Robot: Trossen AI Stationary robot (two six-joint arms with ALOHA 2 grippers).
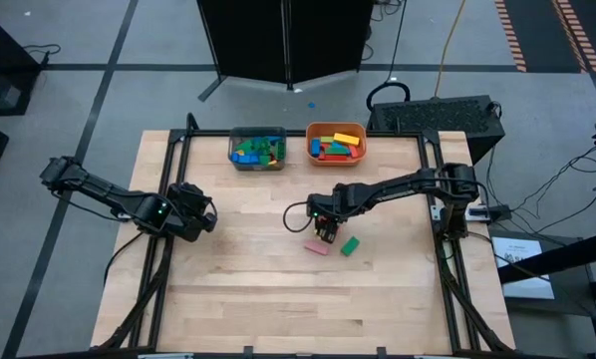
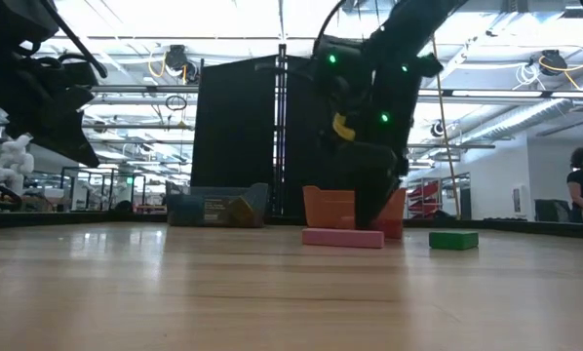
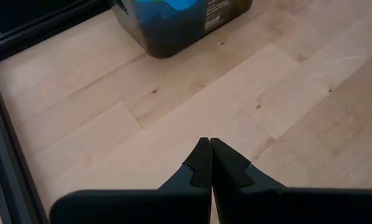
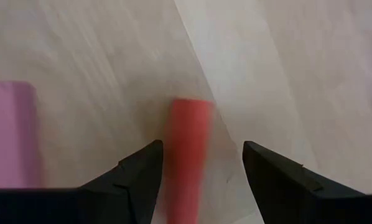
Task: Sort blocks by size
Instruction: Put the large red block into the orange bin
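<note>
Wooden tabletop (image 1: 238, 289) is filling my overhead feed, with a grey bin (image 1: 257, 149) and an orange bin (image 1: 336, 144) sitting side by side at its far edge, both holding mixed coloured blocks. I am seeing the right claw (image 1: 325, 231) hovering near the middle of the tabletop, its fingers (image 4: 139, 174) standing apart and straddling a red block (image 4: 189, 149) that is lying between them; I cannot tell whether they are touching it. A pink bar (image 1: 318, 247) is lying just beside that claw, and a green block (image 1: 350, 245) is resting just beside the bar. I am keeping the left claw (image 1: 200, 221) waiting over the left part of the tabletop, its fingers (image 3: 226, 168) pressed together on nothing.
</note>
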